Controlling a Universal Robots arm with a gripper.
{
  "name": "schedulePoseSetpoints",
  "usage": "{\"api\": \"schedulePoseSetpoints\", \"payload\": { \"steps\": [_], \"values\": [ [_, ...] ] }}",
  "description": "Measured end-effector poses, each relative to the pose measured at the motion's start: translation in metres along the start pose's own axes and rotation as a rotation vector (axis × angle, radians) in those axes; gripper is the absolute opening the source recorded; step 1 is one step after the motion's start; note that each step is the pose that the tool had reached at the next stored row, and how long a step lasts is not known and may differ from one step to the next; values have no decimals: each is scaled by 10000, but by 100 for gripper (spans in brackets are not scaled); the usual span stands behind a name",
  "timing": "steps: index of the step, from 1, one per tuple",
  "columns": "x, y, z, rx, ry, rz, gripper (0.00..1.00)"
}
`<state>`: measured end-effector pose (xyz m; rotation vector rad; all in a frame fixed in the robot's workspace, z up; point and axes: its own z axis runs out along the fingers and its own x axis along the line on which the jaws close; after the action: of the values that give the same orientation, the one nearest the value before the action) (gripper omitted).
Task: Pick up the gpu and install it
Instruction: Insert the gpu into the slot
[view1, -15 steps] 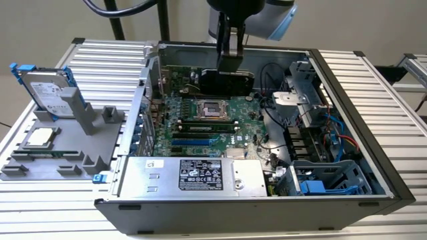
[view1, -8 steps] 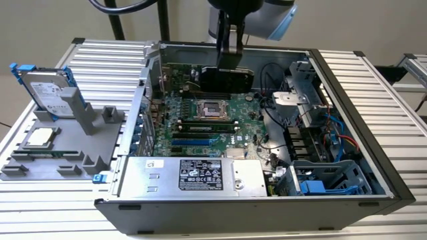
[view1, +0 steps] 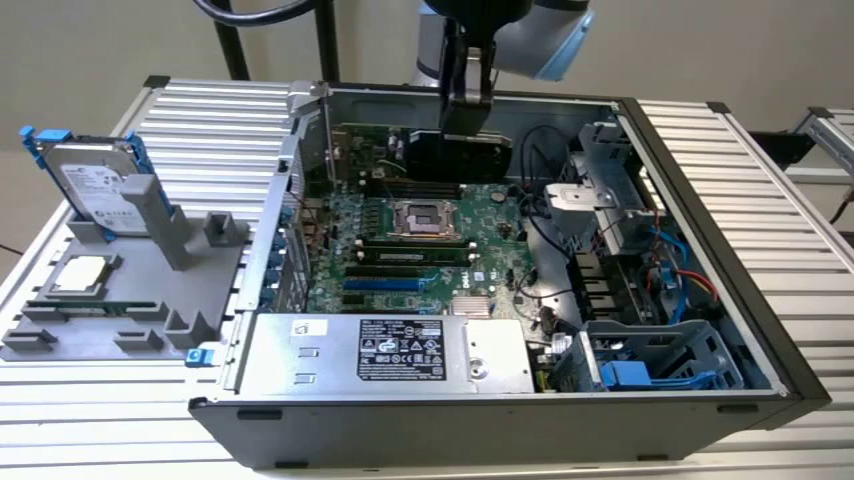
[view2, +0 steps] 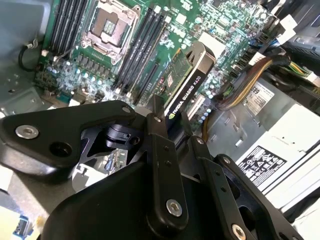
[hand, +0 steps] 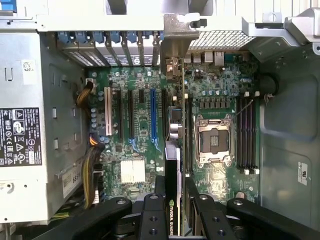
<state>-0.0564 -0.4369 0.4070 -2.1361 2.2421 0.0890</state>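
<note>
- Exterior view's left: a grey holder is set on the slatted table. A hard drive in a blue-edged caddy is stood upright in it. A processor chip and a memory stick are laid flat nearer the camera.
- Middle: an open computer case is laid on its side, with the motherboard facing up. The power supply is seen along the near wall.
- The gripper is positioned above the open case, over the motherboard — its fingers are closed on the gpu, which is clamped by its upper edge.
- The gpu is held on edge over the motherboard, on the near side of the processor socket. It does not touch the board.
- In the second wrist view the gpu is seen gripped between the two black fingers. Its black shroud is turned to the camera, and the memory slots lie near it.
- In the first wrist view the gpu is seen edge-on — placed between the blue slot and the processor socket, with a finger on each face.
- Exterior view's right: loose cables and a drive cage with blue clips are seen inside the case.
</note>
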Motion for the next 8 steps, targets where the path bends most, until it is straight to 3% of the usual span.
{"api": "schedulePoseSetpoints", "payload": {
  "steps": [8],
  "values": [
    [-23, -61, 20, 1, 0, -13, 0]
  ]
}}
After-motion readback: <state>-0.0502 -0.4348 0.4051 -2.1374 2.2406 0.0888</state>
